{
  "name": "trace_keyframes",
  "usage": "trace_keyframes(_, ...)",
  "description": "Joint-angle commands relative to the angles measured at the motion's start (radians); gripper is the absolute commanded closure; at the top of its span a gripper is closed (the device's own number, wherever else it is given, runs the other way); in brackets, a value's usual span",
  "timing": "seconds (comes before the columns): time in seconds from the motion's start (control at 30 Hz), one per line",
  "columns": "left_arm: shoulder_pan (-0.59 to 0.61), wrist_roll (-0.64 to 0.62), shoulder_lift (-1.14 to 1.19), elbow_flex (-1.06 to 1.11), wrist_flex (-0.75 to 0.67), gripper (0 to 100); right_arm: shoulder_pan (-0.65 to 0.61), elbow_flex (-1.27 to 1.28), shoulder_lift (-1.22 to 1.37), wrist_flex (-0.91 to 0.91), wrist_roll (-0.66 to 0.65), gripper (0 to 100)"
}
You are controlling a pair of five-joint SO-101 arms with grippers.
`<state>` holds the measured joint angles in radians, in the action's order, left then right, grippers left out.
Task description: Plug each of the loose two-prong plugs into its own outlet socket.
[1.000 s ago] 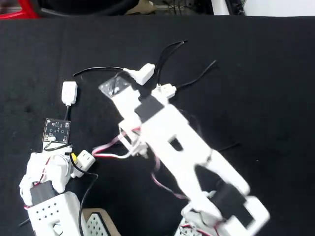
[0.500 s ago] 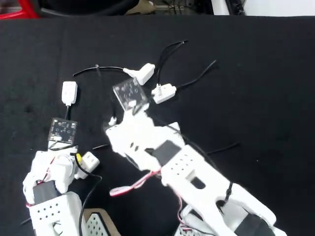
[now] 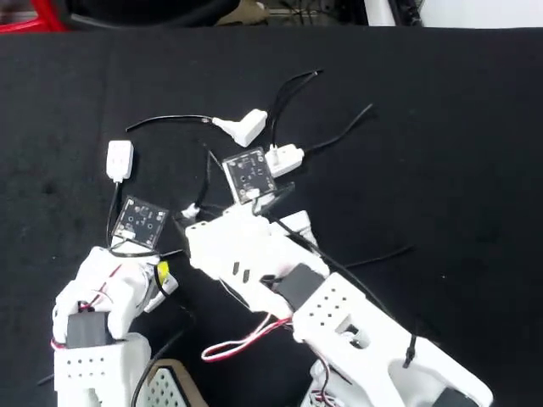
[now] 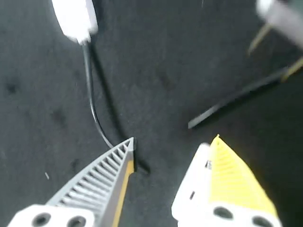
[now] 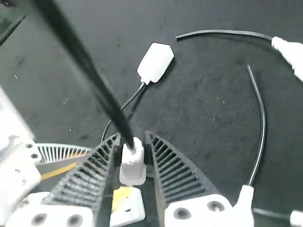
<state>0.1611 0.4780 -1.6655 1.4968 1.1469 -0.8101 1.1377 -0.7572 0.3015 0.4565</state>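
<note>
From above: flat white outlet socket (image 3: 120, 158) at ten o'clock on the black table (image 3: 475, 127), long axis twelve-to-six, thin black cord (image 3: 114, 203) leaving toward six. Right gripper (image 3: 193, 209) near centre, aimed toward ten o'clock. Left gripper (image 3: 163, 273) at eight o'clock.

From the left wrist: left gripper (image 4: 174, 139) spread wide, nothing between the fingers. That flat socket (image 4: 73, 19) ahead, its cord running back to just beside the grey ribbed fingertip (image 4: 125, 149).

From the right wrist: right gripper (image 5: 132, 139) clamped on a small white plug (image 5: 132, 168), long axis along the fingers, thick black cord (image 5: 80, 61) leaving its outer end.
</note>
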Motion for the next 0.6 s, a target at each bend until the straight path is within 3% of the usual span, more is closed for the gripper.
trace_keyframes(0.0, -0.067, -0.071, -0.137, -0.059, 0.052, 75, -0.005, 0.015, -0.062, 0.006, 0.072, 98.7)
trace_keyframes(0.3, -0.194, -0.158, -0.161, -0.145, 0.091, 75, 0.002, 0.05, -0.131, 0.014, 0.17, 98.7)
trace_keyframes(0.57, -0.197, -0.163, -0.161, -0.159, 0.052, 75, -0.009, 0.113, -0.255, 0.046, 0.176, 98.7)
